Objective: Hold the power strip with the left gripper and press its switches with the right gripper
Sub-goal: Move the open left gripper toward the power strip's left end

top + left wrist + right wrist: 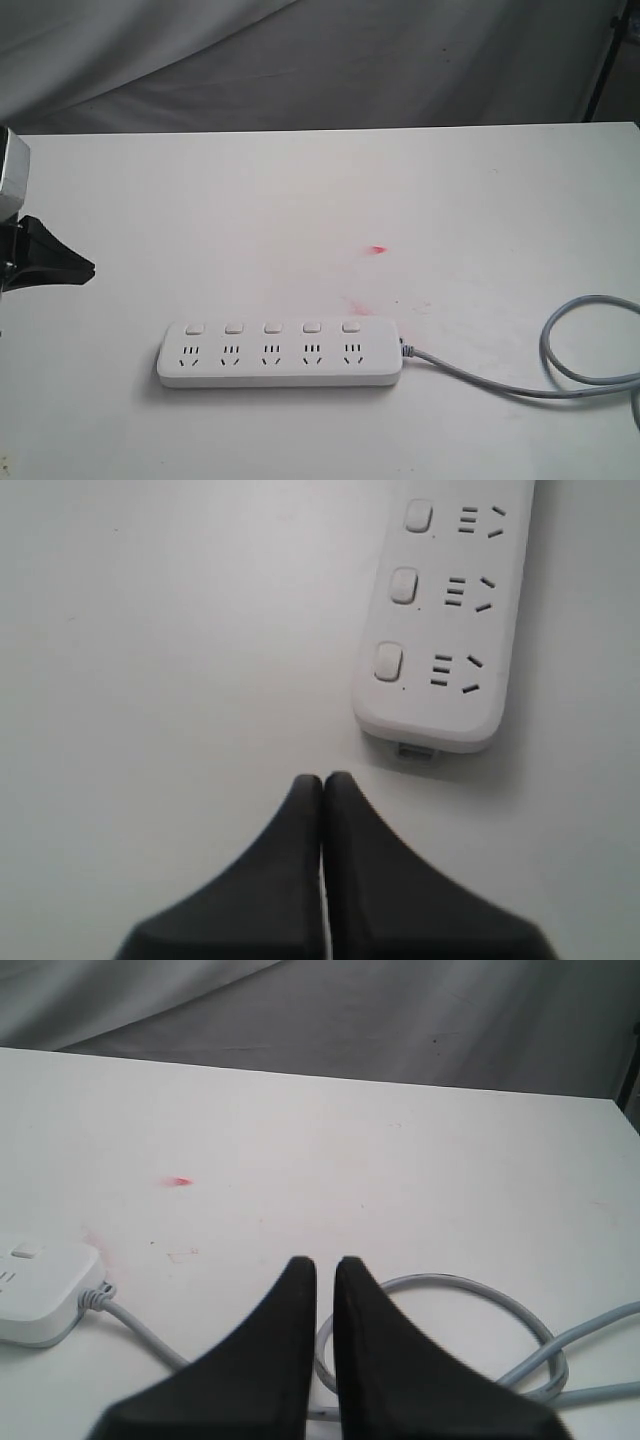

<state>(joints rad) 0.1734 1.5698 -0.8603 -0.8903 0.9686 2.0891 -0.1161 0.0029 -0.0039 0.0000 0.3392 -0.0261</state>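
Observation:
The white power strip (280, 365) lies flat near the table's front, its row of switches (272, 328) along its far side. Its grey cable (560, 385) leaves the right end and loops. My left gripper (85, 268) hovers at the far left, shut and empty, a short way from the strip's left end. In the left wrist view the shut tips (322, 780) point just past the end of the strip (440, 610), and three switches (403, 584) show. My right gripper (325, 1263) is out of the exterior view. It hangs over the cable loop (480, 1290), jaws almost touching and empty, with the strip's cable end (40, 1290) off to one side.
A small red mark (377, 249) sits on the white table (300, 200) behind the strip. Grey cloth (300, 60) hangs past the table's far edge. A dark stand leg (605, 60) is at the back right corner.

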